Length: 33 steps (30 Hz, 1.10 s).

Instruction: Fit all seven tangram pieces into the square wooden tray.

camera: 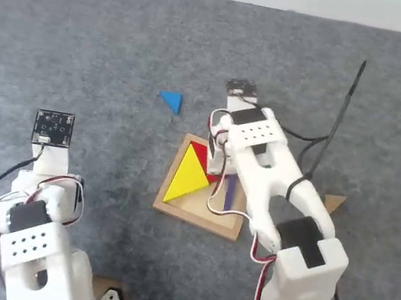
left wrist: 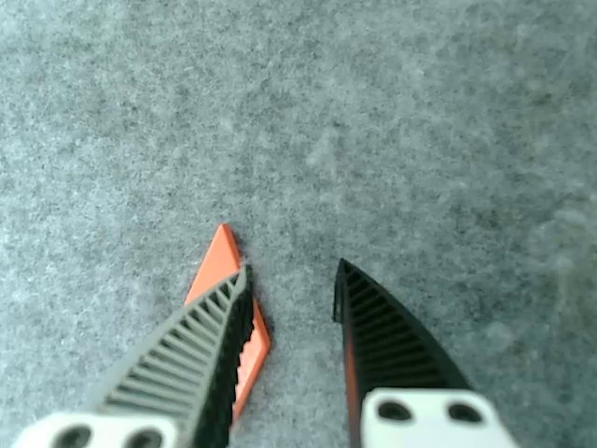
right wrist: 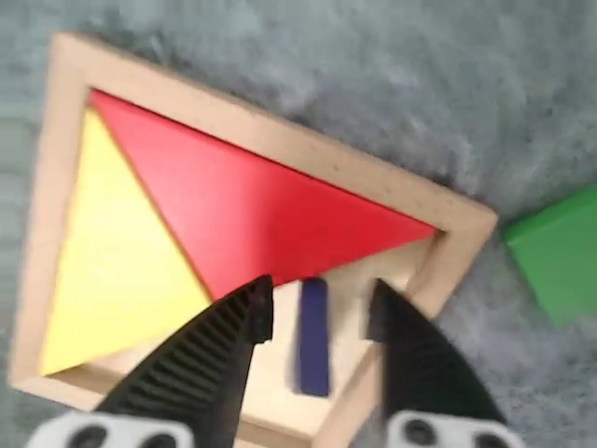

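Observation:
The square wooden tray lies at the table's middle, under my right arm. A yellow triangle and a red triangle lie flat inside it. A dark purple piece stands on edge in the tray's bare part. My right gripper is open just above it, one finger on each side, not touching. My left gripper is open low over the carpet, with an orange piece partly under one finger. A blue triangle lies beyond the tray.
A green piece lies on the carpet just outside one tray corner. A tan corner shows beside the right arm. A black cable runs behind that arm. Grey carpet covers the table.

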Available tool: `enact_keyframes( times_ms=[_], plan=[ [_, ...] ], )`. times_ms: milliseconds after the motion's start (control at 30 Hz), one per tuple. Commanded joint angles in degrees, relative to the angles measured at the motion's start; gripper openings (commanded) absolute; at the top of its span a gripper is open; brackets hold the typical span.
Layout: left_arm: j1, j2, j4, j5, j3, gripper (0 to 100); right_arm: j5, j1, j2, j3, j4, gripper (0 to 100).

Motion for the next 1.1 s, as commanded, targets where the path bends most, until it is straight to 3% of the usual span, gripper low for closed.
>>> enact_keyframes(
  times_ms=[0, 267, 500, 667, 867, 933, 1033, 1067],
  plan=[
    [-0.1, -1.1, 0.2, -0.5, -0.5, 14, -0.4, -1.7, -1.2, -5.0, 0.4, 26.6],
    [-0.1, -1.1, 0.2, -0.5, -0.5, 14, -0.9, -5.3, -0.7, -11.5, 6.2, 27.4],
    [-0.1, -1.1, 0.1, -0.5, -0.5, 14, -6.5, -14.3, 1.5, -12.0, 1.2, 27.4],
    [-0.1, -1.1, 0.1, -0.5, -0.5, 14, -4.4, -15.3, 0.3, -15.2, 1.9, 27.4],
    [-0.1, -1.1, 0.1, -0.5, -0.5, 14, 11.1, -7.8, -8.7, -24.2, 14.8, 26.7],
    [-0.1, -1.1, 0.1, -0.5, -0.4, 14, 13.9, -2.0, -11.6, -24.4, 17.5, 19.9],
    [-0.1, -1.1, 0.1, -0.5, -0.4, 14, 19.1, 7.1, -14.0, -23.1, 19.9, 1.4],
    [-0.1, -1.1, 0.1, -0.5, -0.4, 14, 22.3, 9.5, -14.4, -22.4, 20.7, 0.2]
  ],
)
